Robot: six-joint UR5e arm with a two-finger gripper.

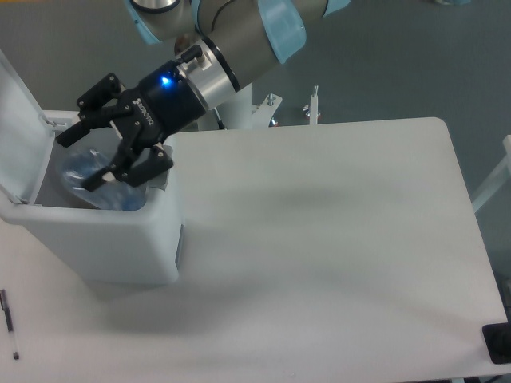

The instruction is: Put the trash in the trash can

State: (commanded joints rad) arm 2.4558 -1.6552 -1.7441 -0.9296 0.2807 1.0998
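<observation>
Pincer (80,159) spread open above bin (104,239) — bottle (88,171) inside.

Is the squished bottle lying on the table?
No, the bottle is down inside the open trash can, under the end effector.

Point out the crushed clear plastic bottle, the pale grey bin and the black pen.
Crushed clear plastic bottle (86,171), fixed camera, its upper side inside the bin.
Pale grey plastic bin (104,239), fixed camera, front wall.
Thin black pen (8,321), fixed camera, mid-shaft.
</observation>
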